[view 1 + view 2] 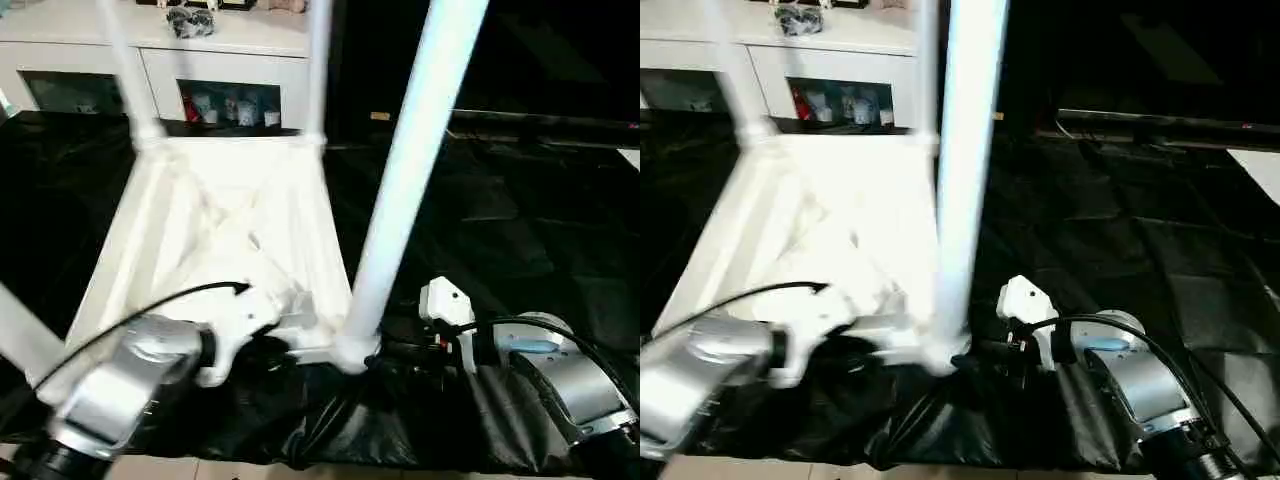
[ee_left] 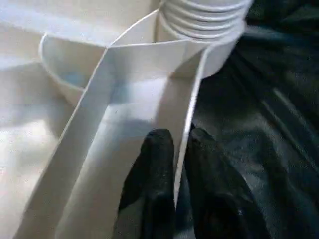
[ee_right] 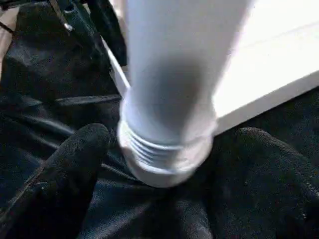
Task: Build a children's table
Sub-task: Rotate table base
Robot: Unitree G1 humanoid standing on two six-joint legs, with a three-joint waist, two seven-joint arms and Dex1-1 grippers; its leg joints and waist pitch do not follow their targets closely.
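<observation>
Here, desk: we see a black cover over it.
Room: a white cabinet stands behind.
Children's table: upside down on the desk, legs up.
Left tool: pinching the table's thin rim.
Right tool: spread wide around the near leg, not touching.

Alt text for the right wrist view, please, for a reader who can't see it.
A white table leg, ridged with threads at its lower end, stands in the corner socket of the white table top, between the right tool's two spread black fingers, which do not touch it. Black sheeting covers the surface underneath.
</observation>
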